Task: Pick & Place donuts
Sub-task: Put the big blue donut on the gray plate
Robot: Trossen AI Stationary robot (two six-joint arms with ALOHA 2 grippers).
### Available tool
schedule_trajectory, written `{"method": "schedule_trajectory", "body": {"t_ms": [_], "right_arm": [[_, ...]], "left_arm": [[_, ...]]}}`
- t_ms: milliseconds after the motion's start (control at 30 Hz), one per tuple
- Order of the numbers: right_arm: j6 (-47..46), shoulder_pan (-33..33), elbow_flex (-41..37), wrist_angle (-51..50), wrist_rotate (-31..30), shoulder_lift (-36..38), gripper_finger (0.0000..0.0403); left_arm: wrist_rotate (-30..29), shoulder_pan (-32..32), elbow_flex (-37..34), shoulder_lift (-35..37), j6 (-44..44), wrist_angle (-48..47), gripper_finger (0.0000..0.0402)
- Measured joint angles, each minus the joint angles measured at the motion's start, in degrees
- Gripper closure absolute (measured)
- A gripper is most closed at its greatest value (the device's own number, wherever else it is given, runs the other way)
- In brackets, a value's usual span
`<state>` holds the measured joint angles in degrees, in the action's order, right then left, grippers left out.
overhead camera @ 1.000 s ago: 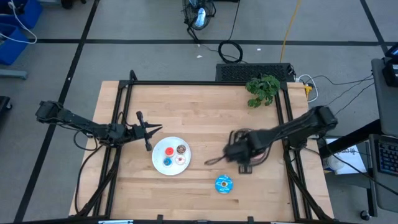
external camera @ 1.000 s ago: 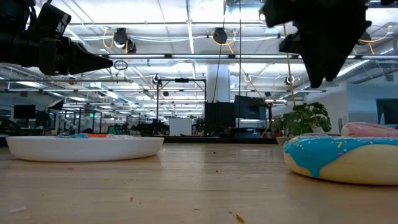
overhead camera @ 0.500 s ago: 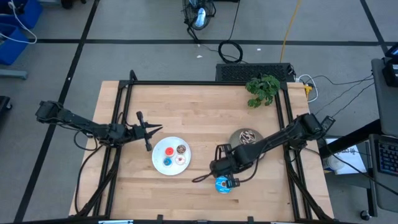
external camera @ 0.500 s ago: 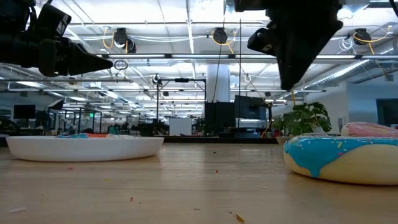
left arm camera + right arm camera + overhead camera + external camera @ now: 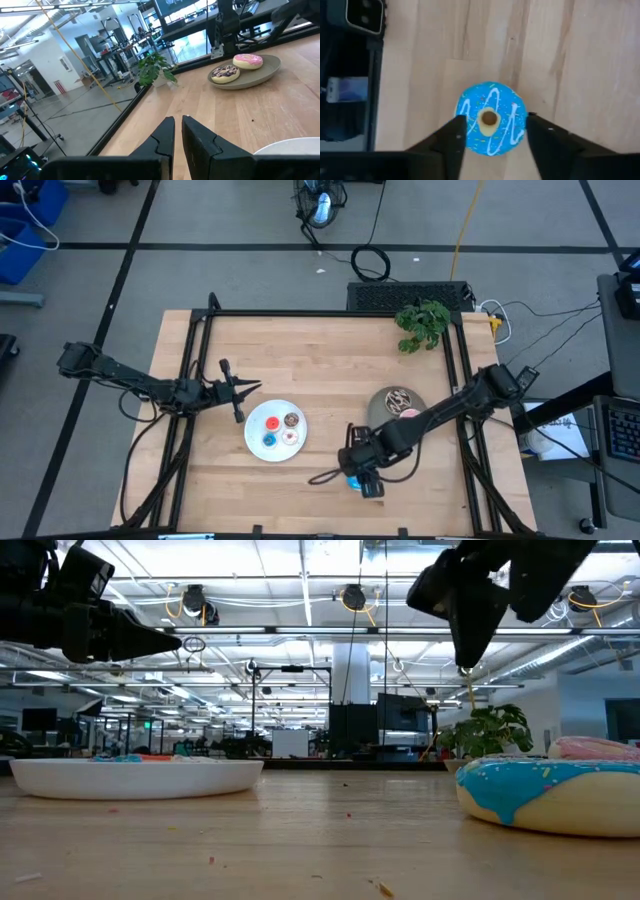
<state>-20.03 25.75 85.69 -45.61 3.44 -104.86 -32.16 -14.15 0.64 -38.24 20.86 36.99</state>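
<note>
The larger blue donut [image 5: 491,125] lies flat on the wood near the table's near edge and also shows in the low view [image 5: 548,792]. My right gripper [image 5: 495,121] hangs open above it, one finger on each side, touching nothing; from overhead it [image 5: 360,470] hides most of the donut. The brown sprinkled donut [image 5: 225,73] and the larger pink donut [image 5: 247,61] rest on a grey plate [image 5: 383,402]. Tiny donuts lie on a white plate [image 5: 258,418]. My left gripper [image 5: 178,125] waits shut, left of the white plate.
A green plant [image 5: 422,322] stands at the table's far right corner. A black frame rail [image 5: 455,370] runs along the right side. Bare wood lies between the two plates and along the far half of the table.
My right gripper has swung from over the grey plate toward the table's near edge and a little left, ending above the blue donut. The grey plate with its two donuts has come into view behind it. The donuts themselves have not moved.
</note>
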Motion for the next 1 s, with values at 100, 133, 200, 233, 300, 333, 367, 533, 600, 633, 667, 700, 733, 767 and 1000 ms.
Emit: {"method": "schedule_trajectory", "body": {"t_ms": [100,133,200,233,300,333,367,533,600,633,667,700,733,767,1000], "right_arm": [[2.46,1.20,-0.98,0.90,-2.63,0.00,0.0156],[2.63,1.54,-1.43,1.34,-3.80,-0.02,0.0145],[2.56,1.85,-2.55,2.85,-5.54,-0.02,0.0126],[2.15,1.87,-3.21,4.08,-6.10,-0.12,0.0120],[1.19,1.79,-4.49,5.04,-6.36,-0.24,0.0113],[0.76,1.74,-5.07,4.95,-6.36,-0.28,0.0111],[0.46,1.70,-5.66,4.82,-6.41,-0.28,0.0111],[-0.26,1.76,-8.87,7.41,-6.38,-0.28,0.0110],[-0.39,1.76,-9.93,9.38,-6.46,-0.28,0.0110],[-0.71,1.76,-10.39,10.42,-6.57,-0.28,0.0110],[-0.93,1.74,-10.90,11.40,-6.62,-0.28,0.0110],[-0.96,1.72,-11.46,12.29,-6.64,-0.28,0.0110],[-0.96,1.72,-12.06,12.98,-6.64,-0.28,0.0110],[-0.97,1.72,-12.68,13.56,-6.61,-0.28,0.0110],[-2.94,1.72,-17.33,16.86,-6.73,-0.28,0.0110]], "left_arm": [[0.00,-0.02,0.00,0.02,0.00,0.00,0.0360],[0.00,0.00,0.00,0.01,0.00,0.00,0.0360],[0.00,-0.01,0.00,0.01,-0.02,0.00,0.0360],[0.00,0.00,0.00,0.01,-0.02,0.00,0.0360],[0.00,0.00,0.00,0.00,-0.02,0.00,0.0360],[0.00,-0.02,0.00,0.02,-0.02,0.02,0.0360],[0.00,0.00,0.00,0.02,-0.02,0.02,0.0360],[0.00,0.00,0.00,0.01,-0.04,0.02,0.0360],[0.00,-0.01,0.00,0.02,-0.04,0.02,0.0360],[0.00,0.00,0.00,0.02,-0.04,0.02,0.0360],[0.00,0.00,0.00,0.02,-0.04,0.02,0.0360],[0.00,-0.02,0.00,0.02,-0.06,0.02,0.0360],[0.00,0.00,0.00,0.02,-0.07,0.04,0.0360],[0.00,-0.01,0.00,0.00,-0.07,0.02,0.0360],[0.00,0.00,0.00,0.00,-0.07,0.02,0.0360]]}}
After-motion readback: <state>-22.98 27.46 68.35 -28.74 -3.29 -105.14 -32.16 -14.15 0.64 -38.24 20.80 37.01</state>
